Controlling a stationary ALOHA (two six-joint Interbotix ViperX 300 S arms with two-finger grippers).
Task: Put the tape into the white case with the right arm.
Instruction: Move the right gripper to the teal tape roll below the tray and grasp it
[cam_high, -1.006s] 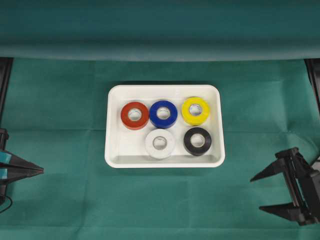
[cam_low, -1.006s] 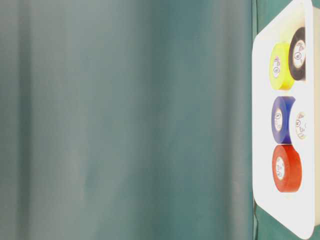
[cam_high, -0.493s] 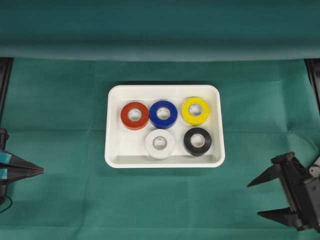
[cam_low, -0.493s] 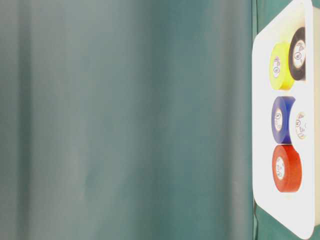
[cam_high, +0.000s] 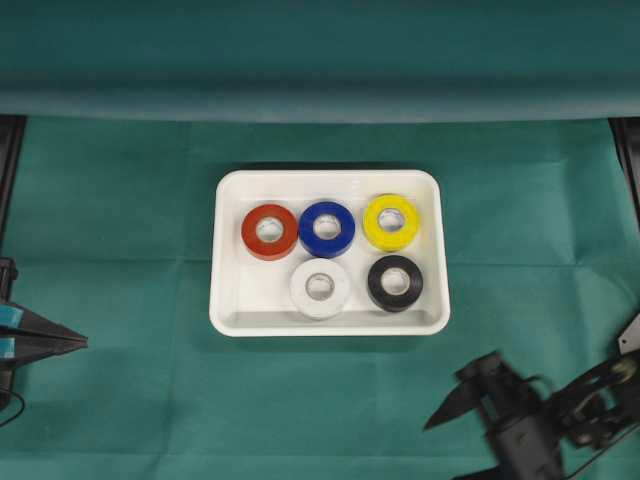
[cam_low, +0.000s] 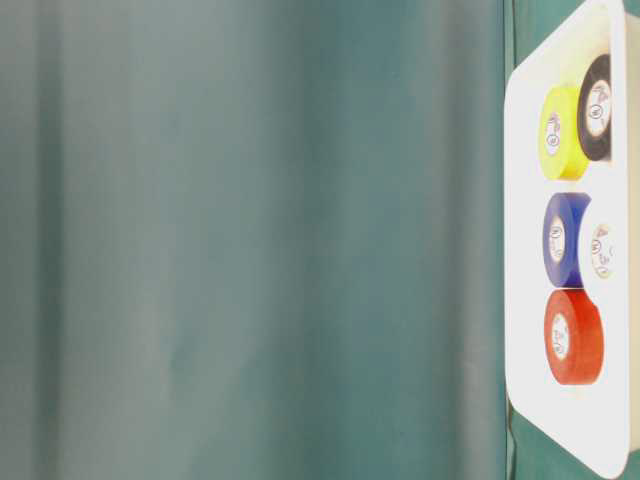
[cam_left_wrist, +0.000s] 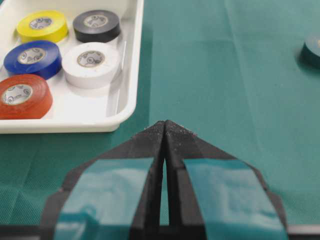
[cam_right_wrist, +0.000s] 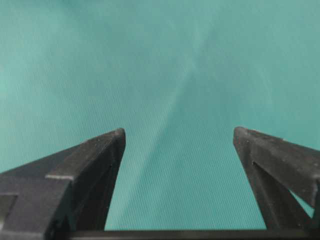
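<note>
Overhead: white case (cam_high: 228, 300) on the green-clothed tabletop (cam_high: 120, 200) holds red, blue, yellow, white and black tape rolls (cam_high: 320, 287). Right claw (cam_high: 462, 437), blurred, at the lower right.
Left wrist: left claw (cam_left_wrist: 165, 127) pressed together; dark roll (cam_left_wrist: 312, 49) lies outside the case.
Right wrist: jaws apart, empty.

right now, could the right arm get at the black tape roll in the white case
Probably yes. The right gripper is open and empty, low at the right of the overhead view. The black tape roll lies flat in the white case at the nearer right corner, top exposed, with only bare green cloth between.
</note>
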